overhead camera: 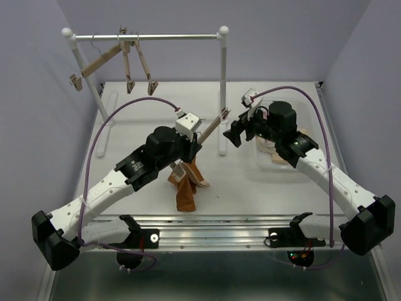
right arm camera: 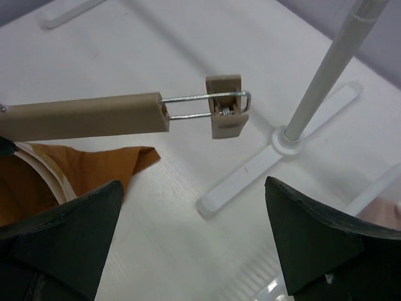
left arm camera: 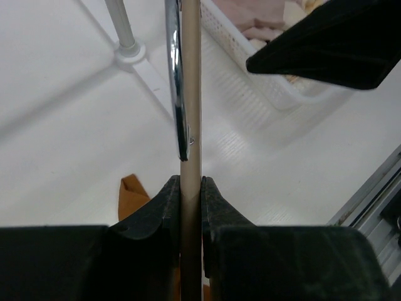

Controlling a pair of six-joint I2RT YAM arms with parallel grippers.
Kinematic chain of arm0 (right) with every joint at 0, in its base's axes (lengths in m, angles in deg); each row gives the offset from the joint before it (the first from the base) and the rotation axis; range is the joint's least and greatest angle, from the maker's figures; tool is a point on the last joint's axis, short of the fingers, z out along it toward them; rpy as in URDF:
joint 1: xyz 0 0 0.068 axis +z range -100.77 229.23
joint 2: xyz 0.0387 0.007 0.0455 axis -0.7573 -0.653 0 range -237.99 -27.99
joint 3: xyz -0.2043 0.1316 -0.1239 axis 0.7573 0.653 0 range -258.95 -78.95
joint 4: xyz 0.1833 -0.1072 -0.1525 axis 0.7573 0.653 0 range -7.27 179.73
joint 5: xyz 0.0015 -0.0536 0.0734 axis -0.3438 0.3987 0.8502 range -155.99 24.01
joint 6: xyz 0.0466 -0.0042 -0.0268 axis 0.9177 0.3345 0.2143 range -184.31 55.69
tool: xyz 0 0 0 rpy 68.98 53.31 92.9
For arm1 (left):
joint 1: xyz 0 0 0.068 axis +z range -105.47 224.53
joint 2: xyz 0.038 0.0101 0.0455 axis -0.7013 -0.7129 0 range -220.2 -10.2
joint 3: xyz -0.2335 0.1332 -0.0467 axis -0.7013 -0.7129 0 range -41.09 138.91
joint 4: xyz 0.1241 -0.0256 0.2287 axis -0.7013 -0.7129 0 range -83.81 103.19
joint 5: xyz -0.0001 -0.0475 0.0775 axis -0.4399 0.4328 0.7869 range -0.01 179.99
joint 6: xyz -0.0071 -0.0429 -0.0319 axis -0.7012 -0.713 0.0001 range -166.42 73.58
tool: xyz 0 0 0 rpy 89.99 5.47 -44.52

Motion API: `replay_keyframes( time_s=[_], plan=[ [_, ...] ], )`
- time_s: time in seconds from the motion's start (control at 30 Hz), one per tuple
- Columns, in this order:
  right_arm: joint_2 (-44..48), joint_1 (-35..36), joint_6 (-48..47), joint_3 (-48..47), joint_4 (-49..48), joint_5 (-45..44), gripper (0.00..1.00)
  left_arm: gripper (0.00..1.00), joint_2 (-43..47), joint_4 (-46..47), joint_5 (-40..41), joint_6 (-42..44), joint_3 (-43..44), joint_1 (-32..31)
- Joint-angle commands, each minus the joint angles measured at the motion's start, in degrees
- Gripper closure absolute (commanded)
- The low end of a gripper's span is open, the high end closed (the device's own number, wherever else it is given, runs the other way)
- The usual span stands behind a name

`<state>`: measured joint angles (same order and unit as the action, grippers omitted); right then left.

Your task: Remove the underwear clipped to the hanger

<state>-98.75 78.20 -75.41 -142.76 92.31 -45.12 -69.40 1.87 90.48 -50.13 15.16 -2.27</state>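
Note:
My left gripper [overhead camera: 193, 145] [left arm camera: 190, 188] is shut on the bar of a wooden hanger [overhead camera: 210, 128] [left arm camera: 190, 94], held tilted above the table. The rust brown underwear [overhead camera: 185, 188] hangs from the hanger's lower end and its bottom lies on the table; it also shows in the left wrist view [left arm camera: 133, 195] and the right wrist view [right arm camera: 75, 169]. The hanger's upper clip [right arm camera: 225, 115] is empty. My right gripper [overhead camera: 233, 135] [right arm camera: 194, 244] is open and empty, just right of that clip. Pink underwear [left arm camera: 250, 15] lies in the basket.
A white basket [overhead camera: 285, 166] [left arm camera: 263, 75] stands at the right, under my right arm. A white clothes rack [overhead camera: 150, 36] spans the back with empty wooden clip hangers [overhead camera: 135, 63]; its right post [overhead camera: 223, 94] and foot [right arm camera: 276, 157] stand close behind the held hanger.

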Motion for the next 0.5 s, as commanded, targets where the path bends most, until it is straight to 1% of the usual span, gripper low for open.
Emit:
replay_keyframes(
  time_s=[0.0, 0.03, 0.1, 0.13, 0.17, 0.2, 0.27, 0.3, 0.4, 0.47],
  plan=[
    [3.7, 0.2, 24.1, 5.6, -17.8, -4.3, 0.00, 1.00, -0.2, 18.2, 1.0, -4.5, -1.9, -0.1],
    [4.4, 0.2, 26.3, 7.9, -21.0, -3.5, 0.00, 1.00, -0.6, 21.0, 1.3, -5.0, -1.9, 0.0],
    [5.5, 0.2, 30.9, 11.1, -26.2, 0.0, 0.00, 1.00, -1.8, 23.1, 1.7, -5.5, -1.8, 0.0],
    [6.4, 0.2, 35.3, 14.5, -32.0, 1.1, 0.00, 1.00, -2.2, 24.4, 1.4, -5.7, -1.7, 0.0],
    [6.6, 0.2, 37.4, 15.9, -35.0, 2.6, 0.00, 1.00, -3.1, 25.0, 1.3, -6.2, -1.5, 0.1],
    [6.8, 0.2, 41.5, 17.1, -37.4, 2.9, 0.00, 1.00, -3.7, 25.6, 0.2, -6.9, -1.4, 0.4],
    [6.4, 0.2, 44.4, 19.2, -42.3, 2.8, 0.00, 1.00, -5.5, 27.4, -0.2, -8.3, -1.2, 1.0],
    [6.3, 0.2, 44.4, 19.7, -43.4, 2.3, 0.00, 1.00, -6.1, 27.7, -0.2, -8.8, -1.1, 1.5],
    [6.5, -0.3, 47.9, 21.8, -49.0, -0.7, 0.00, 1.00, -8.3, 29.7, -9.3, -11.4, -0.4, 5.1],
    [6.7, -0.3, 49.5, 22.8, -51.4, -2.7, 0.00, 1.00, -8.7, 31.5, -12.7, -13.3, -0.9, 7.2]
  ],
)
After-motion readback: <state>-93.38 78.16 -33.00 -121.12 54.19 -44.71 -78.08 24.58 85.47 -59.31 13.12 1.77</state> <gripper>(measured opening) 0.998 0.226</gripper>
